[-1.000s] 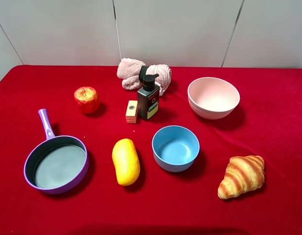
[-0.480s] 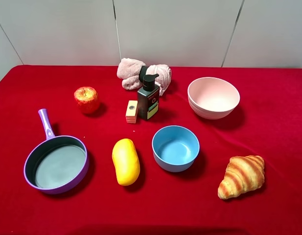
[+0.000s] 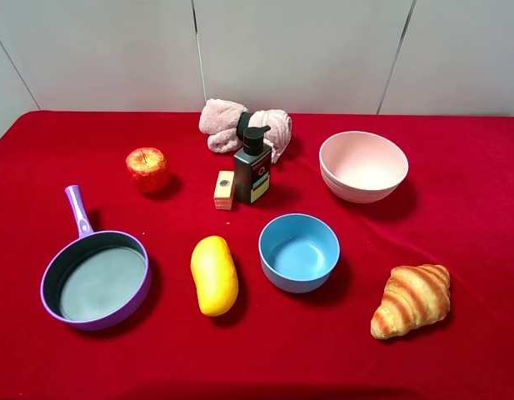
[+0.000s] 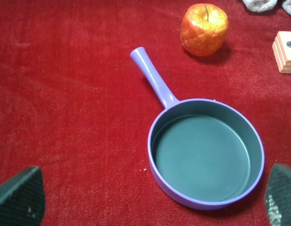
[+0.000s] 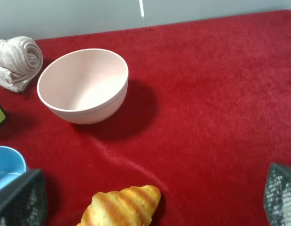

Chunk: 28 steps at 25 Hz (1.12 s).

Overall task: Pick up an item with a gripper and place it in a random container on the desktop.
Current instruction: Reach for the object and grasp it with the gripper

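Since the croissant [image 5: 121,207] lies in front of the pink bowl [image 5: 82,84], the right gripper [image 5: 150,200] (fingers spread wide) should straddle its waist.

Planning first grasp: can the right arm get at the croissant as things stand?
Probably yes. The croissant lies bare on the red cloth on the right arm's side, close in its wrist view. The right gripper is open; blue bowl and pink bowl stand apart from it.
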Tool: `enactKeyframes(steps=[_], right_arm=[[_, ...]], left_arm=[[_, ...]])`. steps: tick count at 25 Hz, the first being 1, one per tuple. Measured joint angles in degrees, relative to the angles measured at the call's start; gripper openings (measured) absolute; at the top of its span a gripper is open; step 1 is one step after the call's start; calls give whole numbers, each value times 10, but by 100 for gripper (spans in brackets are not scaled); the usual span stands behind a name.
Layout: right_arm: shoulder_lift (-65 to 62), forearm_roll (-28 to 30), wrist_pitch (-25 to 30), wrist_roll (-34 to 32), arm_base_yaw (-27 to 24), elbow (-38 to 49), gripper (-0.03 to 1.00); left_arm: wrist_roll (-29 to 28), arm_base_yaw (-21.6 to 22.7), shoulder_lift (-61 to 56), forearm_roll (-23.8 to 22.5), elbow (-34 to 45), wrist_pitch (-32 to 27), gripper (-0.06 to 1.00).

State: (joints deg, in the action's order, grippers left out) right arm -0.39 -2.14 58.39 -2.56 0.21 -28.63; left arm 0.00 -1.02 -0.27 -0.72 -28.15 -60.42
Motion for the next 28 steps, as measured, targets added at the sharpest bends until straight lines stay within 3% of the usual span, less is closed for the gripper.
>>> enactKeyframes(steps=[12,20,28], right_arm=[[34,-17,24,-50,0,-31,69],[192,-36,70,-55,0,-85,69],[315,-58,98,-112,0,-99,69]], left_arm=[[0,0,0,0,0,0,92],[0,0,0,0,0,0,92],[0,0,0,0,0,0,92]])
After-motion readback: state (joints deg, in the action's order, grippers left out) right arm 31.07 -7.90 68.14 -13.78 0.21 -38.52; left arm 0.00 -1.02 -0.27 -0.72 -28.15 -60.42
